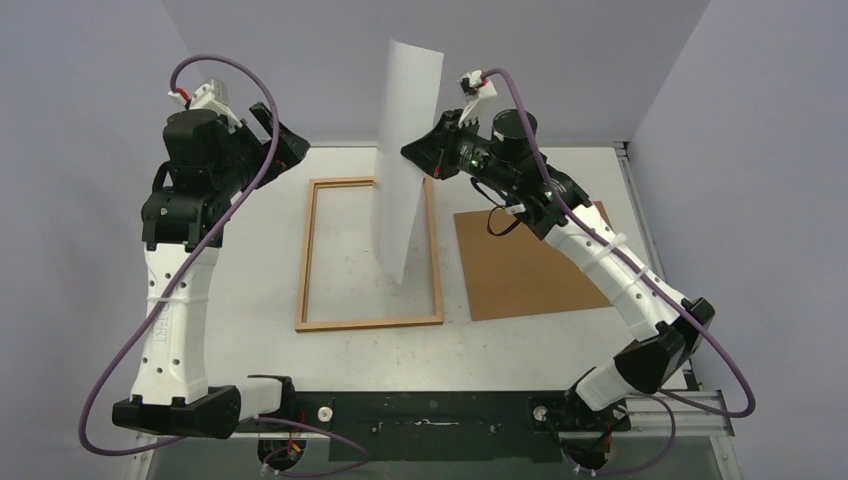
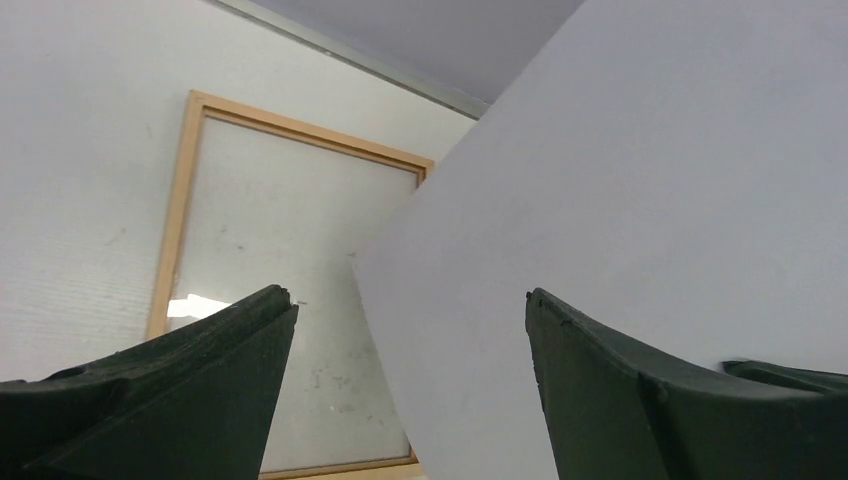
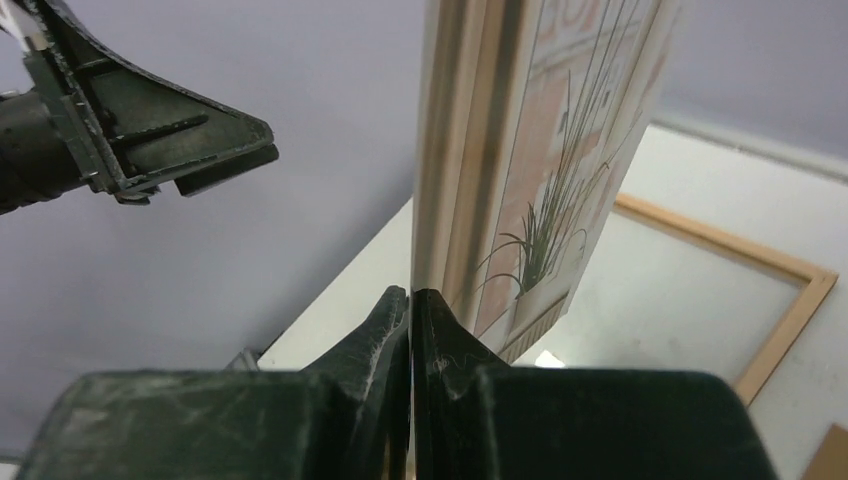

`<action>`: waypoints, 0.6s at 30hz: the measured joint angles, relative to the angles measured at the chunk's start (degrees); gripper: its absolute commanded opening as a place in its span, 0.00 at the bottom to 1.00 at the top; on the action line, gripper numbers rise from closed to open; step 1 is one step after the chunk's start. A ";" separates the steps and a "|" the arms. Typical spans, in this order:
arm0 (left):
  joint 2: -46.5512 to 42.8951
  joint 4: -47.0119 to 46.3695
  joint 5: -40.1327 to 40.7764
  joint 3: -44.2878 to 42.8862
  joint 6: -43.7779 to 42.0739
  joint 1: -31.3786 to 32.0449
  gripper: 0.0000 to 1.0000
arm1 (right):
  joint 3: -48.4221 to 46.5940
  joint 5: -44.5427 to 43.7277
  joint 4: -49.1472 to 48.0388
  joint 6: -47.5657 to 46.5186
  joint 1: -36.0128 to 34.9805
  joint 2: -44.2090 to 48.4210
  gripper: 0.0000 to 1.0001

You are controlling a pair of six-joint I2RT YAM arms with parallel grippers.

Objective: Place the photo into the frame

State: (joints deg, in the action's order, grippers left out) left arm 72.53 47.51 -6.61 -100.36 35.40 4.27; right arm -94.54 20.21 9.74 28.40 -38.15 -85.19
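Hanging upright at centre, the large flexible white-backed photo (image 1: pixel 400 200) is pinched by the right gripper (image 1: pixel 412 152) over the thin orange-brown wooden frame (image 1: pixel 306 255); the left gripper (image 1: pixel 293 142), upper left, is spread wide, empty. Laying it flat inside is needed next.

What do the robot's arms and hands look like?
The left arm and right arm have white shells lower down, with black joints and wrists. A purple cable loops along each one. The left hand and right hand each have two dark, wedge-shaped fingers. Small red-and-white plugs sit at the wrists.
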 measured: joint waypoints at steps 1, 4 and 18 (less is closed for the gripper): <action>-0.35 0.33 0.87 0.68 -0.57 0.00 0.83 | -1.25 0.28 2.27 1.14 0.09 -1.05 0.00; -1.29 1.44 4.11 3.87 -2.34 -0.07 0.83 | -4.83 1.66 8.13 3.87 0.46 -4.76 0.00; -1.38 4.92 9.29 19.08 -4.37 -7.56 0.81 | -11.87 15.61 13.53 19.80 -1.51 -19.96 0.00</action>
State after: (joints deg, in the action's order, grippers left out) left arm 71.16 52.42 2.68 -81.28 31.03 -3.29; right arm -106.41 35.81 23.27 48.21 -39.66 -105.14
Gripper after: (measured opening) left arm 0.814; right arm 0.029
